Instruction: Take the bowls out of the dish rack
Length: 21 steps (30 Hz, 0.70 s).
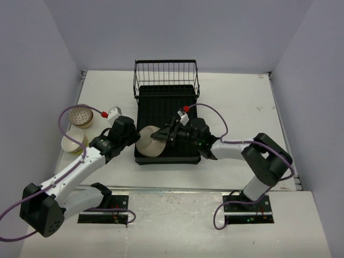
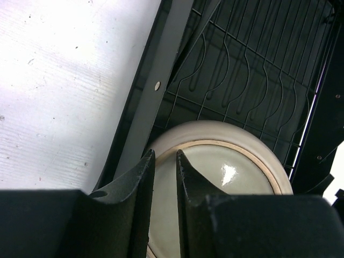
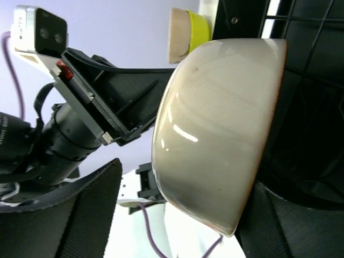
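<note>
The larger cream bowl point(image 1: 149, 142) stands on its side at the near left of the black dish rack point(image 1: 166, 107). My left gripper point(image 1: 134, 138) has its fingers close together astride the bowl's left rim point(image 2: 215, 161), one finger outside and one inside, so it looks shut on it. My right gripper point(image 1: 164, 134) is wide open around the same bowl point(image 3: 215, 134), with its fingers point(image 3: 80, 215) apart from the bowl's sides. On the table to the left are a net-patterned bowl point(image 1: 80, 115) and a cream bowl point(image 1: 72, 142) nested in the lime-yellow one point(image 3: 196, 32).
The rack's wire basket point(image 1: 165, 75) stands at its far end. Wire tines point(image 2: 242, 80) rise from the rack floor just beyond the bowl. My left arm's purple cable point(image 1: 64, 115) loops around the bowls on the table. Grey walls close in three sides.
</note>
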Each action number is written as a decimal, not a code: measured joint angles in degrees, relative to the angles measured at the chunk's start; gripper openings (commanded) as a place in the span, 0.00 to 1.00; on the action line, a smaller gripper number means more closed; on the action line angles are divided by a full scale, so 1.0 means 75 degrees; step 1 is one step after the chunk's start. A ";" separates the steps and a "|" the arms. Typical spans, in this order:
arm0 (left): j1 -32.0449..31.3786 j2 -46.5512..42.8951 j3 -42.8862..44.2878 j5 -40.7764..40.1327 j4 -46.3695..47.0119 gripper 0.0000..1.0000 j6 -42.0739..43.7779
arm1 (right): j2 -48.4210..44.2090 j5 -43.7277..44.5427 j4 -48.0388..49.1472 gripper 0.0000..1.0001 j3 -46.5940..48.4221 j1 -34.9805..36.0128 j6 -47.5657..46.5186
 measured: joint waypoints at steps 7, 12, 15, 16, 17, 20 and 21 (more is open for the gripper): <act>0.0020 0.0006 0.0044 0.0017 0.0000 0.23 0.0006 | 0.0382 -0.0009 0.1469 0.63 -0.0347 0.0055 0.0898; 0.0026 0.0009 0.0070 0.0029 -0.0006 0.23 0.0006 | 0.0749 -0.0006 0.2585 0.56 -0.0490 0.0102 0.1486; 0.0026 0.0009 0.0070 0.0067 -0.0003 0.23 0.0003 | 0.0965 0.0015 0.3232 0.52 -0.0586 0.0111 0.1836; 0.0026 0.0009 0.0070 0.0079 -0.0003 0.23 0.0006 | 0.1055 0.0017 0.3456 0.52 -0.0597 0.0111 0.1999; 0.0026 0.0009 0.0070 0.0085 -0.0003 0.23 0.0006 | 0.1166 0.0017 0.3564 0.51 -0.0618 0.0117 0.2116; 0.0026 0.0003 0.0070 0.0146 -0.0029 0.24 0.0003 | 0.1431 0.0023 0.3844 0.50 -0.0664 0.0154 0.2436; 0.0026 0.0003 0.0070 0.0181 -0.0038 0.24 0.0006 | 0.1524 0.0023 0.3896 0.50 -0.0667 0.0169 0.2518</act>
